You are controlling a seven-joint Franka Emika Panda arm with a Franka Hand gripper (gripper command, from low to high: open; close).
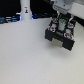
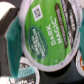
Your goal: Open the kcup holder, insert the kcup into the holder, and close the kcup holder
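The kcup (image 2: 44,31) fills the wrist view: a white pod with a green lid printed "Dark Magic". My gripper (image 1: 63,21) is shut on it, with fingers (image 2: 11,34) at either side of the lid. In the exterior view the kcup (image 1: 63,22) shows as a small green spot held just above the kcup holder (image 1: 54,34), a black boxy unit at the exterior view's right. Its tray seems to be slid out toward the front, with round slots. Other pods with dark lids (image 2: 26,64) sit in slots under the held kcup.
A tall white bottle-shaped object (image 1: 25,10) stands at the back on the exterior view's left. The white table (image 1: 25,55) spreads out in front of the holder. Dark clutter lines the back edge.
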